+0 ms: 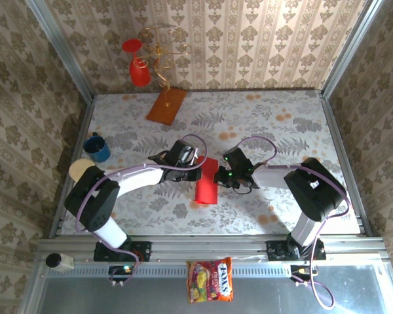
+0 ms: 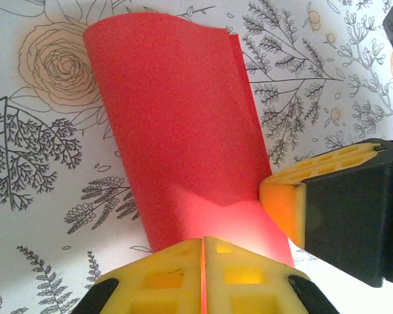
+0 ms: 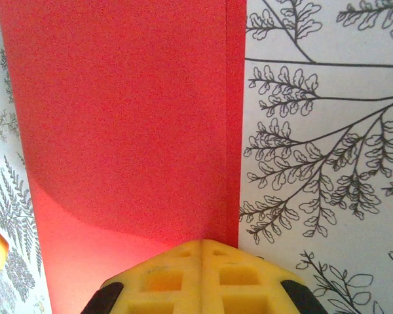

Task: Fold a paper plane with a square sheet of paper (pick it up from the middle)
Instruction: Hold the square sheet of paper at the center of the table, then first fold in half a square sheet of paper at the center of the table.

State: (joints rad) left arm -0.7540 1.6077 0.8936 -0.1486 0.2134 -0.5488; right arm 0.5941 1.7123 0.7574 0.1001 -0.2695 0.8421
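Note:
The square sheet of paper (image 1: 207, 186) is bright red and lies folded over into a long rectangle on the flowered tablecloth, between the two arms. In the left wrist view its top layer (image 2: 177, 118) curves up slightly. My left gripper (image 1: 200, 171) (image 2: 203, 245) is shut on the sheet, with red showing in the seam between its pads. My right gripper (image 1: 221, 178) (image 3: 203, 243) is shut, its tips resting on top of the sheet (image 3: 118, 118) close to its right edge. One of its yellow fingers (image 2: 285, 206) touches the paper beside the left gripper. A paper plane is out of view.
An orange-brown board (image 1: 166, 104) lies at the back, below a wire stand with a red goblet (image 1: 139, 69). A blue cup (image 1: 98, 148) and a tan disc (image 1: 80, 169) sit at the left edge. A candy bag (image 1: 211, 281) lies in front of the arm bases. Walls enclose the table.

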